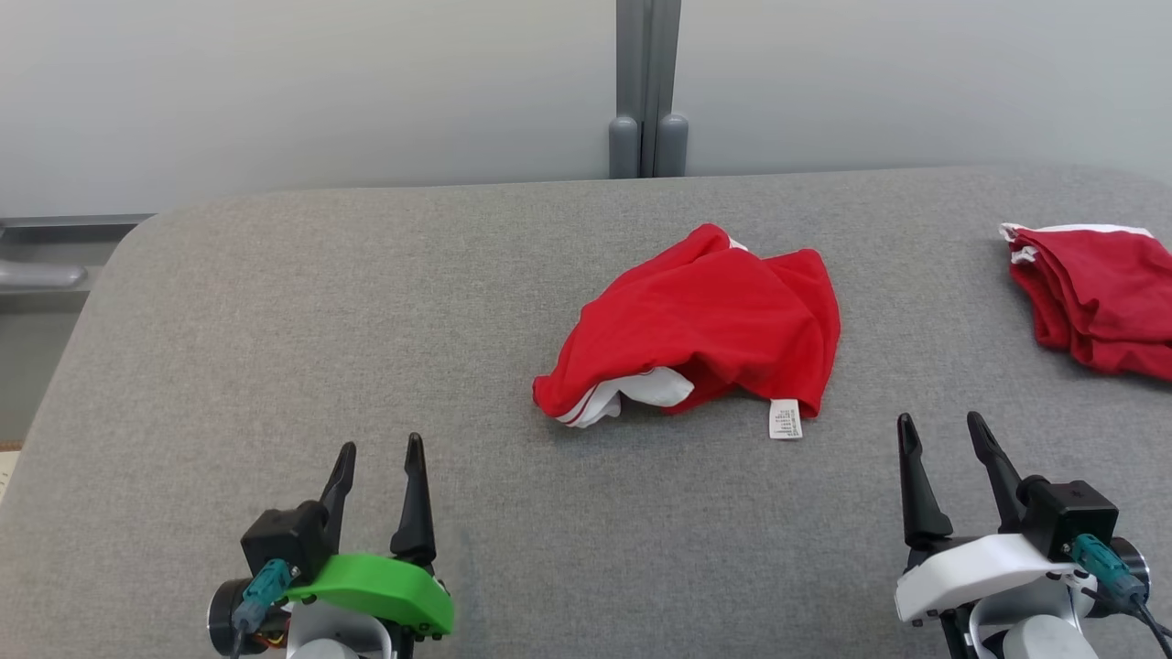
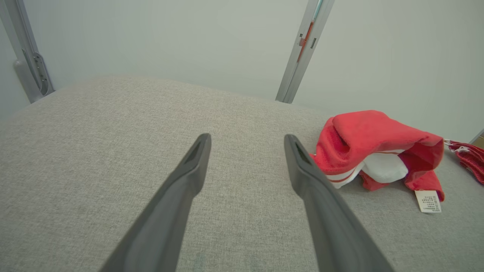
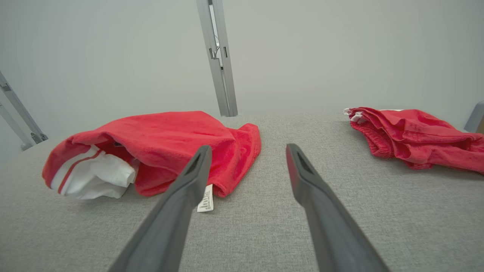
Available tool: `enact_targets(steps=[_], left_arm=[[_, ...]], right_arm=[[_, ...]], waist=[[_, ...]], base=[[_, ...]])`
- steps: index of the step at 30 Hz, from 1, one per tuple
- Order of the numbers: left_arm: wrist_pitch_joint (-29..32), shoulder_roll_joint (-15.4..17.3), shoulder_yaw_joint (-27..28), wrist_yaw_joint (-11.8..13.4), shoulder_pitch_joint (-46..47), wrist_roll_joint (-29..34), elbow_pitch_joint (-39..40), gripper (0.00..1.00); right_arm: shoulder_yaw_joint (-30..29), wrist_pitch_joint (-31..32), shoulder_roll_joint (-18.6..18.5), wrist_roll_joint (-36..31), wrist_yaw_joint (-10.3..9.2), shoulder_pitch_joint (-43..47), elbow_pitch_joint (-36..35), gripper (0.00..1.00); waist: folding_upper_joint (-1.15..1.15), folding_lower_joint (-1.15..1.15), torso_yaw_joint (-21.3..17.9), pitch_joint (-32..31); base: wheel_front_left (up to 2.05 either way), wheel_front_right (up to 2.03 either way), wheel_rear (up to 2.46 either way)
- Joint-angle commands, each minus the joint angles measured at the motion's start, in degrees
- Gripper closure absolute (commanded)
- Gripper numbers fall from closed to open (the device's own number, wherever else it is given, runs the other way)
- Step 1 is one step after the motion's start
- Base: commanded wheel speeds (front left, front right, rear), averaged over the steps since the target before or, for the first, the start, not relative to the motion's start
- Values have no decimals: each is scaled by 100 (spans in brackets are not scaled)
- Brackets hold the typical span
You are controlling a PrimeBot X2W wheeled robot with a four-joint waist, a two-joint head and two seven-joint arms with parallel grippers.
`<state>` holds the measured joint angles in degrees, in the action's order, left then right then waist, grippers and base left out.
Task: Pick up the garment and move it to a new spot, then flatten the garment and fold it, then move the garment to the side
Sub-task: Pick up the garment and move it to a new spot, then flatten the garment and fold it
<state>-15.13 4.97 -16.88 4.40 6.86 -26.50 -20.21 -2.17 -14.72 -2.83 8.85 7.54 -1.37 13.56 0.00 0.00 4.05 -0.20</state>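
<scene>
left claw (image 1: 381,445) waits near-left over the grey tabletop (image 1: 275,320), fingers apart, empty. the crumpled red garment (image 1: 705,320) lies mid-tabletop, white lining and tag (image 1: 785,419) at its near edge. right claw (image 1: 941,419) near-right, fingers apart, empty. second red garment (image 1: 1099,293) far right. risk: pinching only the tag or one layer, so the cloth slips; or grabbing the wrong pile.

My head view's right edge cuts off the second red garment (image 1: 1103,297); care label (image 1: 785,419) print too small to read.
</scene>
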Motion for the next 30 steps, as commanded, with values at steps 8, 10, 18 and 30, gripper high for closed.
enact_targets(steps=[8,10,18,30], left_arm=[[-1,-89,219,-188,-182,294,-30,0],[-1,-107,250,-220,-193,346,-45,0],[-1,-148,341,-307,-204,456,-68,0],[-1,-189,302,-402,63,581,-48,0]], right_arm=[[55,-45,-12,-25,-9,77,95,0],[54,-46,-12,-37,-10,66,109,0],[9,-54,-12,-60,-10,52,154,0],[-206,129,-10,-499,-10,-433,647,0]], waist=[[0,0,24,-34],[0,0,23,-33],[0,0,28,-12],[0,0,374,352]], base=[[0,0,0],[0,0,0],[0,0,0],[0,0,0]])
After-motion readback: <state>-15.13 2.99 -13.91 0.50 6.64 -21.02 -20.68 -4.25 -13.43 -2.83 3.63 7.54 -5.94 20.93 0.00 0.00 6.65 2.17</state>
